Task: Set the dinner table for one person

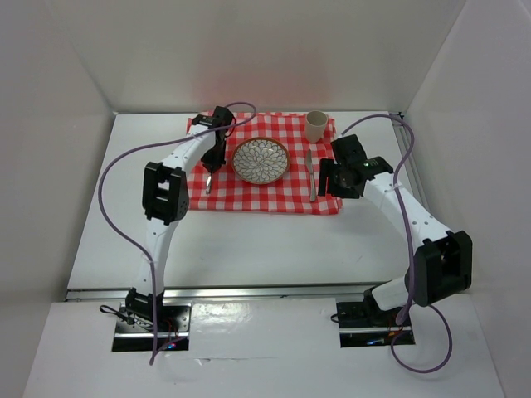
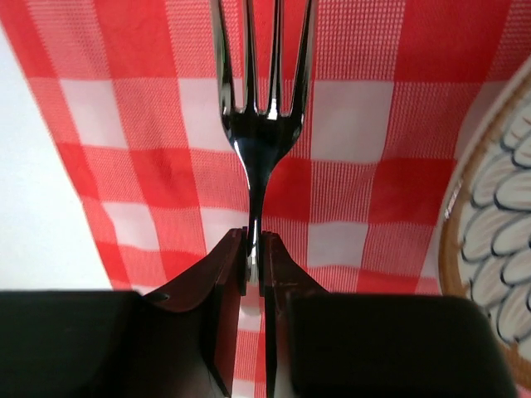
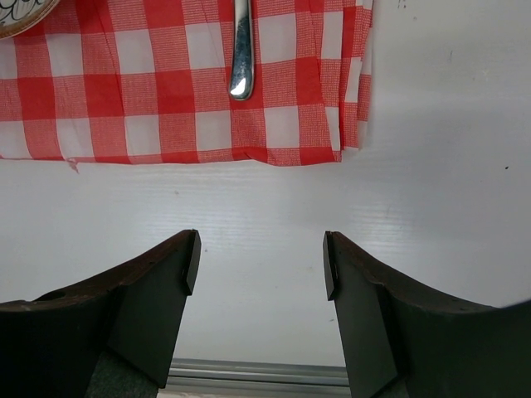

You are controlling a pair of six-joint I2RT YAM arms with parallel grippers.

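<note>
The white dinner table [image 1: 241, 240] carries a red-and-white checked cloth [image 1: 274, 195]. On the cloth are a patterned plate [image 1: 260, 160], a beige cup [image 1: 316, 126] at the back right, and a silver utensil [image 1: 311, 176] right of the plate. My left gripper [image 1: 213, 162] is shut on the handle of a fork [image 1: 208, 181] left of the plate, low over the cloth. In the left wrist view the fork [image 2: 257, 133] points away from the shut gripper [image 2: 255, 249]. My right gripper [image 3: 261, 261] is open and empty over bare table [image 3: 415, 166], near the cloth's front right corner.
White walls close in the table on the left, back and right. A metal rail [image 3: 249, 373] runs along the table's near edge. In the right wrist view the utensil's handle end [image 3: 241, 58] lies on the cloth [image 3: 124, 83]. The plate rim [image 2: 465, 249] is close on the fork's right.
</note>
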